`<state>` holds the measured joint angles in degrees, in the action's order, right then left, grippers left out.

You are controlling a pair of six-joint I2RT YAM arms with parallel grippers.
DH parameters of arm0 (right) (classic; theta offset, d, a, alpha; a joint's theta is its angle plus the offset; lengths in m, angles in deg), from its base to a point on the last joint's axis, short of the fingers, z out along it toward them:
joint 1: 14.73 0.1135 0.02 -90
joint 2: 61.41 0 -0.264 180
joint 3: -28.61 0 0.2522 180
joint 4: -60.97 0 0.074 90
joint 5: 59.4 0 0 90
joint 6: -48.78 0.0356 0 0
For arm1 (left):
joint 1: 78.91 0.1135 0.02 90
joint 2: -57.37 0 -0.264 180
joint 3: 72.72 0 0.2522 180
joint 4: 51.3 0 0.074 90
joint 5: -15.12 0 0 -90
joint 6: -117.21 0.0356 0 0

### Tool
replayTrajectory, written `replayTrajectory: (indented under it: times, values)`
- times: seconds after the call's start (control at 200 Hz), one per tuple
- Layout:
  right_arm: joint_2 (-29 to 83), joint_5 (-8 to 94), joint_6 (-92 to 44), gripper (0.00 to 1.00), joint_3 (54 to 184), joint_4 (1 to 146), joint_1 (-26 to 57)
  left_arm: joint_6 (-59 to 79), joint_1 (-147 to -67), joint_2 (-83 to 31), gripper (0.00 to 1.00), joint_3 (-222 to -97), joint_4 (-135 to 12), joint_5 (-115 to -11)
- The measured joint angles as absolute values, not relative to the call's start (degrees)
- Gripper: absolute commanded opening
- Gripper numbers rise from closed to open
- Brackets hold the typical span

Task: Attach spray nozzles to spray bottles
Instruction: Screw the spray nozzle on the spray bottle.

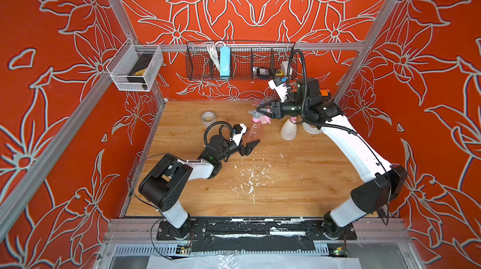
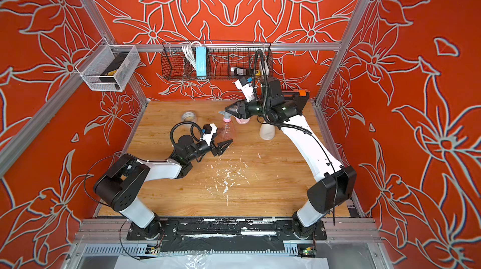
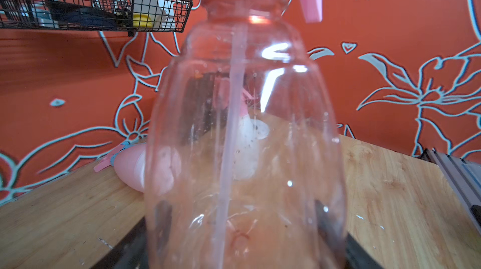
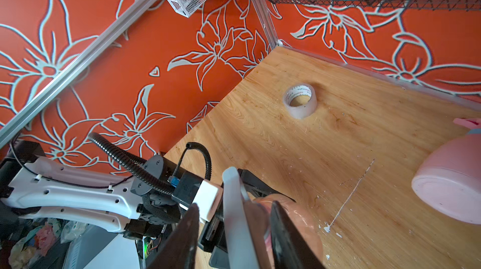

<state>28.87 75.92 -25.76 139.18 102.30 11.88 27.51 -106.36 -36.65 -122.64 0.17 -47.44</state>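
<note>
Left claw: clamped on the lower body of the translucent orange bottle, with dark fingers on each side of it in the left wrist view
Translucent orange bottle: upright toward the back middle of the tabletop; whether its base rests on the wood cannot be told
Pink-and-grey nozzle: sits on the neck of the held bottle, its dip tube running down inside the clear body
Right claw: at the top of the held bottle, with fingers on either side of the grey head; whether they press on it cannot be told
Pink bottle: lying on its side on the tabletop behind the held bottle, below the right claw in both top views, a pink-and-blue nozzle at its neck
Cream-white bottle: upright beside the right arm and partly hidden by it, a pink nozzle on top
Tape roll: flat on the wood near the back left, well apart from the bottles
Tabletop: pale wood, white flecks scattered across its middle
</note>
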Motion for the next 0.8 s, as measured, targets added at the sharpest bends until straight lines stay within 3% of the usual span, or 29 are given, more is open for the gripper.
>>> replayTrajectory:
  times: [0.225,0.475,0.641,0.801]
  values:
    - [27.76,72.08,-27.46,0.46,136.89,101.71,13.76,26.37,-105.94,-36.65,0.48,-122.80,0.15,-46.68]
    - [27.71,68.03,-30.61,0.26,136.89,103.11,15.47,25.72,-105.85,-36.65,0.48,-123.76,0.09,-46.42]
    - [27.71,63.79,-33.12,0.19,138.20,105.47,16.54,25.72,-105.83,-36.65,0.48,-123.96,0.02,-46.37]
    - [27.74,60.38,-34.81,0.20,139.34,107.55,17.30,25.89,-105.61,-36.52,0.47,-124.37,-0.90,-46.44]
